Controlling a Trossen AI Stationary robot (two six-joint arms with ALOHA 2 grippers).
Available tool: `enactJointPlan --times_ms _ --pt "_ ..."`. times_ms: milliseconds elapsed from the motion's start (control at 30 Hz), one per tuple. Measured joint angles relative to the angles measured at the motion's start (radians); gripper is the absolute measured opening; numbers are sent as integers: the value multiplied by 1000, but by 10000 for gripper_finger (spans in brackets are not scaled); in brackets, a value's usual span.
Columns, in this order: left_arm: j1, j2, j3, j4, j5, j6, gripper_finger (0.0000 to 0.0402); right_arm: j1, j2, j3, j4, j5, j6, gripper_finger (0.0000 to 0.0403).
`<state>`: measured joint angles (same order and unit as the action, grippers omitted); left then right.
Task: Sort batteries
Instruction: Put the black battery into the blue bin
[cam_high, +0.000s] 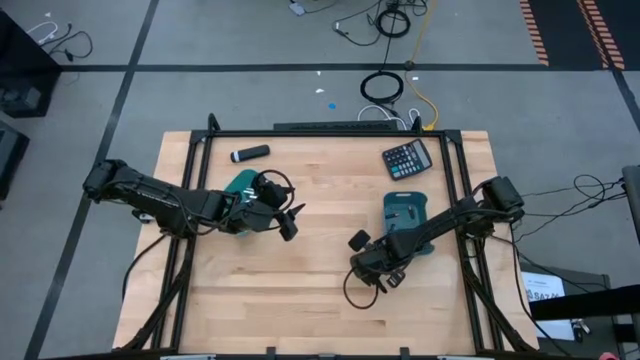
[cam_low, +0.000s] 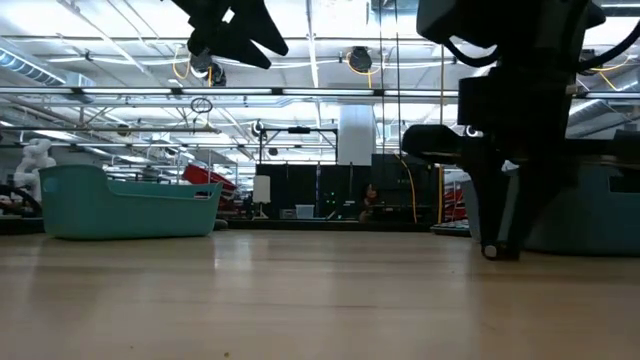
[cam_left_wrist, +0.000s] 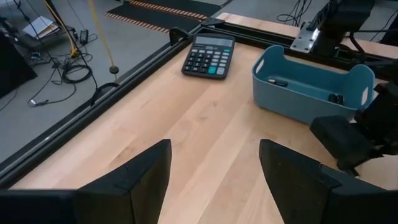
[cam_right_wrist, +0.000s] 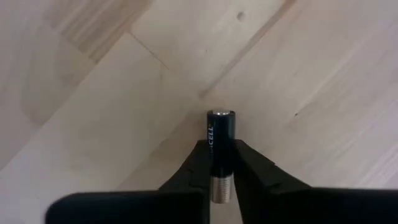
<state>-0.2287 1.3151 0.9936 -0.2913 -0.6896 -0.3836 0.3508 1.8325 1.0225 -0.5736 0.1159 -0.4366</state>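
A dark battery (cam_right_wrist: 221, 124) with a silvery end lies between the fingers of my right gripper (cam_right_wrist: 221, 147), which is shut on it low over the bare wood, near the table's front right (cam_high: 384, 278). Two teal trays stand on the table. One (cam_high: 238, 186) is under my left arm. The other (cam_left_wrist: 311, 87), beside my right arm, holds a few small batteries (cam_left_wrist: 278, 81). My left gripper (cam_left_wrist: 214, 168) hovers open and holds nothing, raised over the table's middle left (cam_high: 290, 222). My right gripper pinches the battery's round sides (cam_right_wrist: 219, 158) between its two fingers, about mid-length. The fingers point steeply down from above and lie across the battery. Its dark end (cam_right_wrist: 221, 115) sticks out sideways from between the fingers. I cannot tell whether it touches the table.
A black calculator (cam_high: 407, 158) lies at the far right and a black marker-like cylinder (cam_high: 250, 153) at the far left. A black frame runs around the table's edges (cam_high: 330, 131). Bare wood lies between the two arms and toward the near edge.
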Motion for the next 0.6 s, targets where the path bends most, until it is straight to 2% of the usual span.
enactJointPlan --times_ms 167,267,467,600 --pt "0 0 0 -1 0 0 253 -1 -8 42 -21 25 -8 22" --pt "0 0 0 -2 0 -3 253 -4 -42 66 -29 100 -15 22" --pt "-3 0 0 -12 -1 -30 253 -22 -229 86 -203 226 61 22" --pt "-9 0 0 -48 -5 -56 253 -56 -382 88 -394 241 212 22"
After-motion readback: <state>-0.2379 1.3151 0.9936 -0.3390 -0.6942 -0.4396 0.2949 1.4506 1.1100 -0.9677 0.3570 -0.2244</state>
